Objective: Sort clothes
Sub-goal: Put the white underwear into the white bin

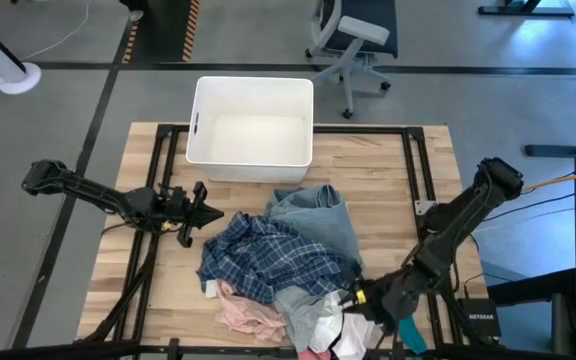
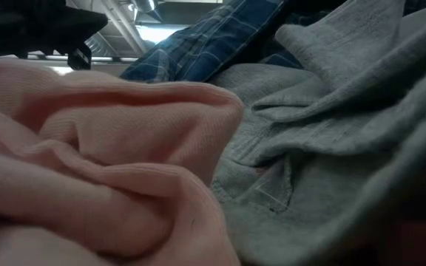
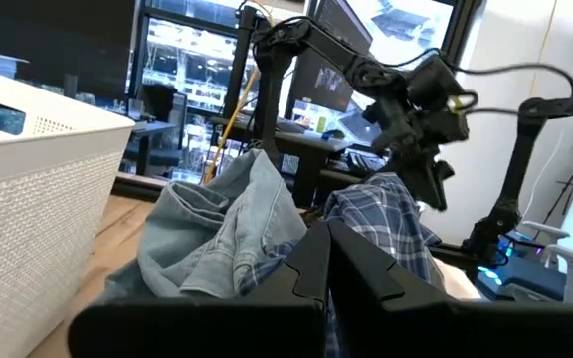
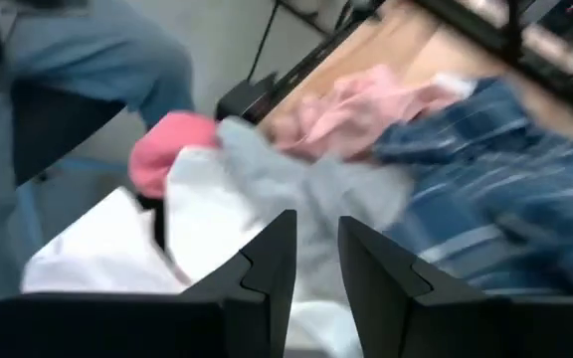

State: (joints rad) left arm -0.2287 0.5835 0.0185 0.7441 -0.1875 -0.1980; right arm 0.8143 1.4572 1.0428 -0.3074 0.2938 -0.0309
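A: Right tool [image 1: 353, 297] first. High view puts it well above the near edge of the desk [image 1: 148, 180], at the grey garment [image 1: 303, 300] in the clothes pile. Its own wrist view shows the two fingers [image 4: 267, 261] standing a little apart, nothing between them, above grey and white cloth [image 4: 117, 249].

B: Agreed, released. Left tool [image 1: 190, 214]?

A: Clenched, fingers pressed together and holding nothing, hovering left of the pile, apart from the plaid shirt [image 1: 268, 255].

B: What does its wrist camera add?

A: The light blue denim piece [image 3: 217, 229] bunched up beside the white bin [image 3: 38, 189], plaid behind it, and the right arm reaching down from beyond.

B: And the low view?

A: Cloth up close: pink garment [image 2: 87, 148] in folds, touching the grey one on its right, plaid above. Only the left tool can be told there.

B: Bin?

A: High view shows it at the far edge of the desk, just beyond the denim; its inside looks bare.
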